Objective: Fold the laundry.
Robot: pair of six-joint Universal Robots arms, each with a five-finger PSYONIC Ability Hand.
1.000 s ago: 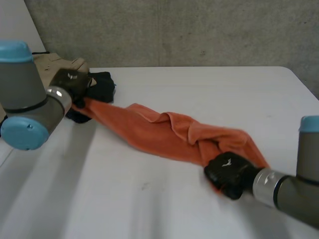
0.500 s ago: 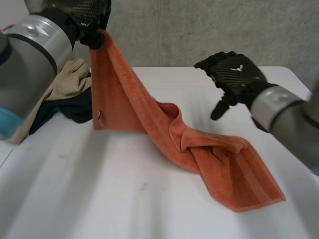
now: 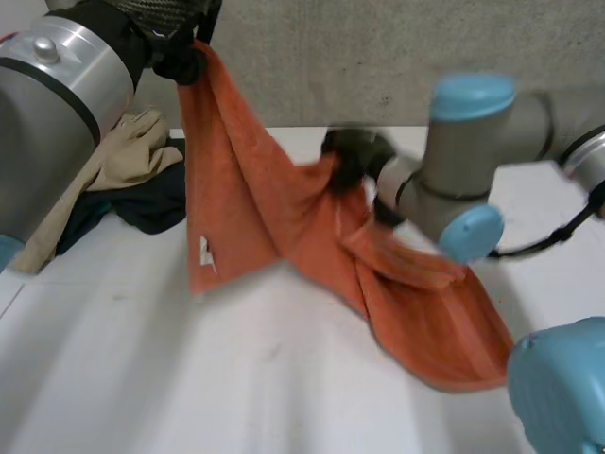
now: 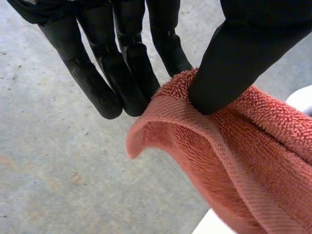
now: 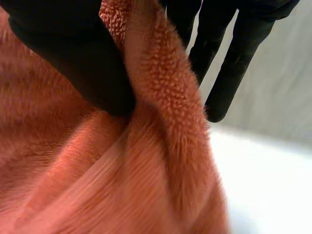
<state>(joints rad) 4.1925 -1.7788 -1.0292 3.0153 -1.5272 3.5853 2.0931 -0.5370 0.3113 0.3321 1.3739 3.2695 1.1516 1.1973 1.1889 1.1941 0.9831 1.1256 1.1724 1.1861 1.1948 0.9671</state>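
the orange towel hangs from the left hand, raised above the table's far left. close up, this hand grips the cloth near a corner, with the thumb pressing the hemmed edge against straight fingers and the corner curling free just below. the right hand sits at the towel's middle, holding a raised fold. there its thumb and fingers pinch a thick ridge of cloth between them. from that fold the towel slopes down under the right arm, and its lower end lies spread on the table at the near right. the fabric is looped terry, nubbly, with a flat woven band along the hem and a small white tag on the hanging edge. a beige garment and a dark garment lie heaped at the table's left, behind the towel. the wall is rough grey.
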